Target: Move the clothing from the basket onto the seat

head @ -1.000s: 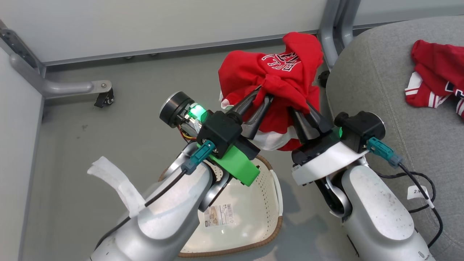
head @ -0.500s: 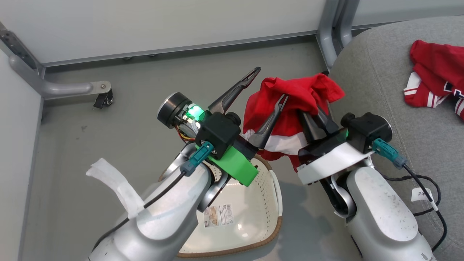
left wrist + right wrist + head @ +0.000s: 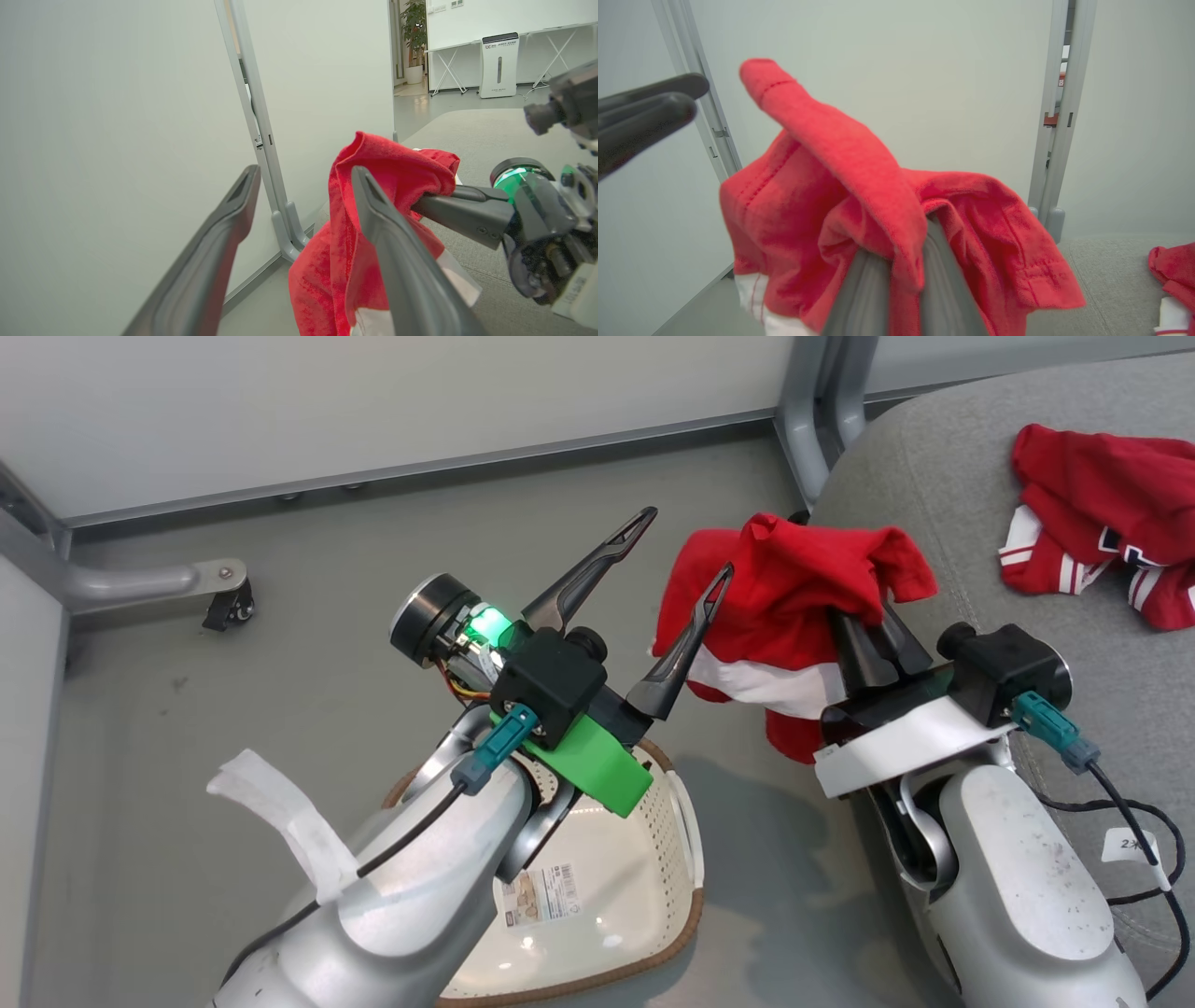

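A dull grey floor [image 3: 233,728] ran up to a pale wall panel [image 3: 373,401] on a metal frame [image 3: 801,420]. The big grey seat [image 3: 943,476] took up the right of my head view.

One red garment with white-striped trim [image 3: 1092,513] already lay on the seat, well in from its edge. The other red garment [image 3: 794,607] hung bunched over my right gripper [image 3: 873,625], whose fingers were clenched on a fold of it. By my reading the bundle was in the air just beside the seat's near corner, more over the floor than over the cushion.

My left gripper [image 3: 684,543] stood spread wide next to the cloth, grasping nothing. In the left wrist view one of its fingers lay close along the red cloth, and I could not tell whether they touched.

The basket [image 3: 644,840] sat on the floor under my left forearm. The part of its inside that I could see held just a barcode sticker [image 3: 540,896].

I took this for the carry of the last piece. The next move called for swinging the right arm across until the bundle hung over the cushion, lowering it and only then letting go. The left arm needed to draw clear so the cloth would not catch on its finger, and the drooping white hem needed some lift over the seat's edge.
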